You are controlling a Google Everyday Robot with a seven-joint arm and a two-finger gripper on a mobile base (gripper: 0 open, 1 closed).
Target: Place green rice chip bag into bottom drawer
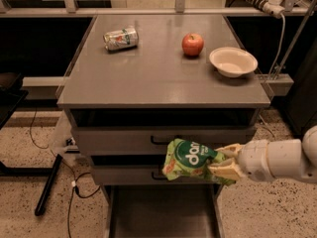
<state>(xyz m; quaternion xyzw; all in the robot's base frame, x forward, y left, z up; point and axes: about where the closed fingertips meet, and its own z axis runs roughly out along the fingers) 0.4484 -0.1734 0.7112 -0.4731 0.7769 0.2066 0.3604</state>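
Above bottom drawer (159,213), claw (221,161) grips chip bag (190,158).

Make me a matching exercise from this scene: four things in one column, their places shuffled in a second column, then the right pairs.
Things
1. green rice chip bag
2. apple
3. can
4. bowl

Places
A. near the right edge of the cabinet top, as seen
B. held in the gripper, before the drawer fronts, above the open bottom drawer
C. lying on its side, back left of the cabinet top
D. upright between can and bowl

Pairs: 1-B, 2-D, 3-C, 4-A
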